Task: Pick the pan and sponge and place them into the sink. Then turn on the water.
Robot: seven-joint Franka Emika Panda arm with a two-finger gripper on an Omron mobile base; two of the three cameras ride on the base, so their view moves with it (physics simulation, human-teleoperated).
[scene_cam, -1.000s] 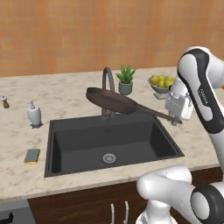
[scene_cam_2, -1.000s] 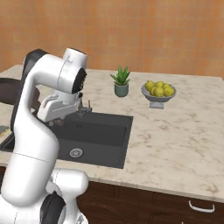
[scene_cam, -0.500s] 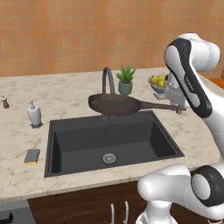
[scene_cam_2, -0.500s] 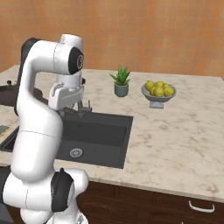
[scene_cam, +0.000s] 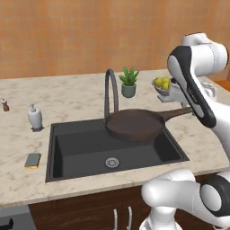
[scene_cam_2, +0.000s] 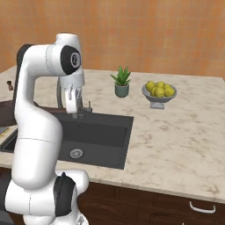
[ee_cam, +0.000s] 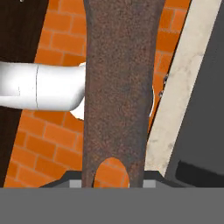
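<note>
The dark brown pan [scene_cam: 134, 125] hangs level over the right half of the black sink [scene_cam: 81, 155], close in front of the faucet [scene_cam: 109, 92]. Its long handle [scene_cam: 177, 112] runs right to where my forearm covers its end. In the hand view the handle [ee_cam: 118, 87] runs straight up from between my fingertips, and my gripper [ee_cam: 113, 177] is shut on it. From the right base view the gripper [scene_cam_2: 81, 112] hangs over the sink's [scene_cam_2: 105, 134] back edge. The yellow sponge [scene_cam: 32, 160] lies on the counter left of the sink.
A white soap pump [scene_cam: 35, 117] and a small shaker [scene_cam: 5, 104] stand on the left counter. A potted plant [scene_cam: 129, 82] and a bowl of lemons [scene_cam: 161, 84] stand behind the sink's right end. Bare counter [scene_cam_2: 184, 136] stretches to the right.
The arm has swung and carried the pan down and to the right, from up beside the faucet's top to low over the sink's right half. The gripper has stayed shut on the handle.
</note>
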